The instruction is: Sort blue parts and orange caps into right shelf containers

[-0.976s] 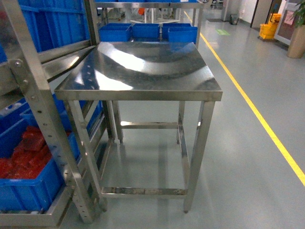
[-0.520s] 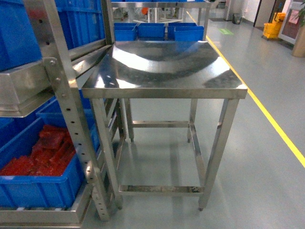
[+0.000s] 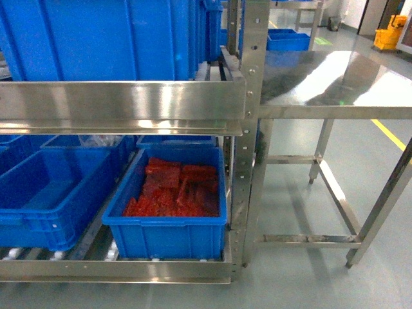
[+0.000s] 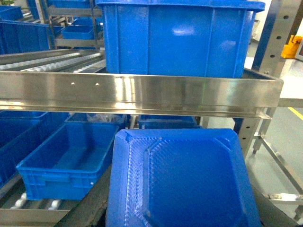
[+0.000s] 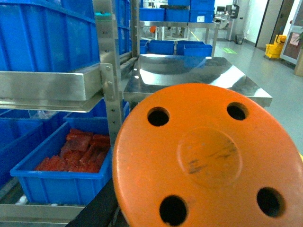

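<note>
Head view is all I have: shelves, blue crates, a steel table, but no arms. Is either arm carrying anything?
Observer: The right wrist view is filled by an orange cap with four holes, close under the camera.
Operator: And the left arm?
Observer: The left wrist view shows a blue part, squarish with cut corners, just as close. Dark fingers show beside it, so it looks gripped.
Operator: My top crate is cut off. Can you see its rim?
Observer: Yes, the left wrist view shows the upper crate up to its rim, though not its inside.
</note>
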Available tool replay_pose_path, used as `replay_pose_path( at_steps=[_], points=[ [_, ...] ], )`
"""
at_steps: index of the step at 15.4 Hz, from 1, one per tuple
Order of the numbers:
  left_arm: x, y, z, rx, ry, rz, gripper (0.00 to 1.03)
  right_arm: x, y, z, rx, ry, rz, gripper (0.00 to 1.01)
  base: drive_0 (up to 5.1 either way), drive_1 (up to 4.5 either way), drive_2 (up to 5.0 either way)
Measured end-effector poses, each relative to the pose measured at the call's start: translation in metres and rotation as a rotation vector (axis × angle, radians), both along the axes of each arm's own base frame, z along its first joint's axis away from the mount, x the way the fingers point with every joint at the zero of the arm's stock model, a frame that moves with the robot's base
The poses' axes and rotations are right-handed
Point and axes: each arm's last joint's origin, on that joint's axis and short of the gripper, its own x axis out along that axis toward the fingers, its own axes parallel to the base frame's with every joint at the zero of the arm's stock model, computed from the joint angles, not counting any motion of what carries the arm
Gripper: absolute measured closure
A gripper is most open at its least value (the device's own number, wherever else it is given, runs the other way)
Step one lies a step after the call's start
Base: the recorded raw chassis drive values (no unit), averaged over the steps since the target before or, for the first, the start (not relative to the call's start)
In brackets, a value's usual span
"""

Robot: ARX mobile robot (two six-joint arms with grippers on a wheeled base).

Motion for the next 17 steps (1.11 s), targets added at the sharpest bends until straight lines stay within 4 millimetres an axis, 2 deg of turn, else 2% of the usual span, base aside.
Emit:
replay_pose_path(
  at_steps=[17],
  points=[
    [0.0000,0.0000,0.0003,0.000,-0.003,-0.001,0.59,0.0000,0.0000,0.0001,0.000,-0.001,0.000,0.56,-5.0,1.50,3.2]
  ],
)
